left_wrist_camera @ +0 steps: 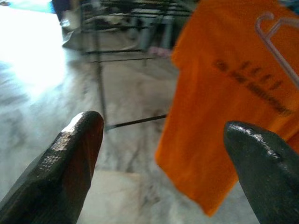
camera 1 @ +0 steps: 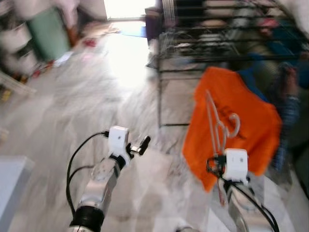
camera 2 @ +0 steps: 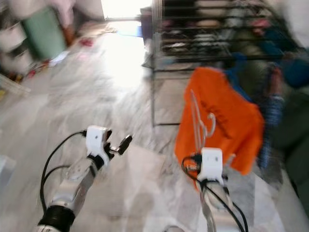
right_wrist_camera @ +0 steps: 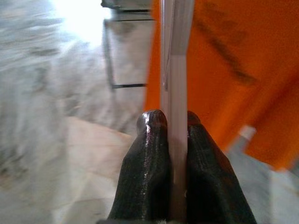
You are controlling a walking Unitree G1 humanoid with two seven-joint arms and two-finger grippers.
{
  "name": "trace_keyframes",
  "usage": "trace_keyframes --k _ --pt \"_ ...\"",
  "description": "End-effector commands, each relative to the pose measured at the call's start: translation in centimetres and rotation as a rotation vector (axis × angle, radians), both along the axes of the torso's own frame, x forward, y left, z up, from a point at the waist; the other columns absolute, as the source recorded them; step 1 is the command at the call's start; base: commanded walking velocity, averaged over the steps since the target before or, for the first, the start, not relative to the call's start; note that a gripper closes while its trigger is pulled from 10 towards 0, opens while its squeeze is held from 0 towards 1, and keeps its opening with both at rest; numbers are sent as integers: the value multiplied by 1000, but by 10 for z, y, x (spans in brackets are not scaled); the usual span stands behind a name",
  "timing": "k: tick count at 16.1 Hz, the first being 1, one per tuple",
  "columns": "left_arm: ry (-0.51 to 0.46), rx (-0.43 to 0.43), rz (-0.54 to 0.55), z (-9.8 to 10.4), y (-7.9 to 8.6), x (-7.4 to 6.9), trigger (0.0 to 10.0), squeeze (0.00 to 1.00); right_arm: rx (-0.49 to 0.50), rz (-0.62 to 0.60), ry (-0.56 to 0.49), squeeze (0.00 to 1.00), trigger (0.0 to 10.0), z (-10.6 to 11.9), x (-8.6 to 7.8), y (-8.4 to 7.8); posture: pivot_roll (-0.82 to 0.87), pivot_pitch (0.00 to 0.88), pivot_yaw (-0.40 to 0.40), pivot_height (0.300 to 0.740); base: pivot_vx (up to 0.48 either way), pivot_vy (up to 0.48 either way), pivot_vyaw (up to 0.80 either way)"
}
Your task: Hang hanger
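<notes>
Right wrist view: right gripper (right_wrist_camera: 175,123), black fingers clamped on the pale plastic hanger (right_wrist_camera: 174,60) in front of an orange printed T-shirt (right_wrist_camera: 233,65). Left gripper (left_wrist_camera: 163,140): fingers spread wide, holding nothing, raised over the grey marbled floor (camera 1: 72,106). Dark wire drying rack (camera 1: 217,34) stands just behind the shirt. Open floor lies to the robot's left.

This was a home, a lived-in room doing duty as a laundry corner. Pale marble-patterned floor tiles (camera 1: 72,111) ran toward a bright doorway (camera 1: 128,8). A black wire drying rack (camera 1: 193,43) stood loaded with clothes, an orange T-shirt (camera 1: 231,125) hung before it, and a green bin (camera 1: 48,34) with scattered clutter sat along the far wall.
</notes>
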State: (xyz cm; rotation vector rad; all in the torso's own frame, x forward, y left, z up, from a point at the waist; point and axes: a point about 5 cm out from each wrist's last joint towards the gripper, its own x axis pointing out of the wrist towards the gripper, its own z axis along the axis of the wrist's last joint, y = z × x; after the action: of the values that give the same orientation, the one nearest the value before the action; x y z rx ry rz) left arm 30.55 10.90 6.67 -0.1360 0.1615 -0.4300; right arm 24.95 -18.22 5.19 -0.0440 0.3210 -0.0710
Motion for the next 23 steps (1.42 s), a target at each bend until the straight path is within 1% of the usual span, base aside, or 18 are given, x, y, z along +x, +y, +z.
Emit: trace_keyframes --k 1,4,6,8,14,15,20,23 --pt "-14 -2 -42 4 -12 1 10000 0 -15 -20 -8 0 10000 3 0 -7 -169 119 25 740 352 0 -800" --pt "-12 -2 -48 3 -12 0 10000 0 -11 -18 -9 0 10000 3 -1 -7 -168 120 27 740 350 0 -177" --pt "-13 0 -47 2 -12 0 10000 0 -15 60 -28 0 10000 5 -1 -1 -167 118 25 740 278 0 0" --pt "-13 -2 -42 3 -11 1 10000 0 -20 95 -39 0 10000 8 -1 2 -167 118 25 740 345 0 625" --pt "-13 3 -40 3 -11 1 10000 0 -14 89 -31 0 10000 5 -2 4 -164 118 29 740 324 0 606" --pt "-10 5 -40 2 -11 1 10000 0 -15 87 -25 0 10000 3 -2 4 -164 118 29 740 0 0 463" --pt "-10 4 -46 2 -12 0 10000 0 -12 80 -5 0 10000 0 -2 4 -163 119 29 740 96 0 0" --pt "-10 2 -50 1 -13 -1 10000 0 -34 105 -16 0 10000 6 4 4 -163 121 29 740 289 0 0"
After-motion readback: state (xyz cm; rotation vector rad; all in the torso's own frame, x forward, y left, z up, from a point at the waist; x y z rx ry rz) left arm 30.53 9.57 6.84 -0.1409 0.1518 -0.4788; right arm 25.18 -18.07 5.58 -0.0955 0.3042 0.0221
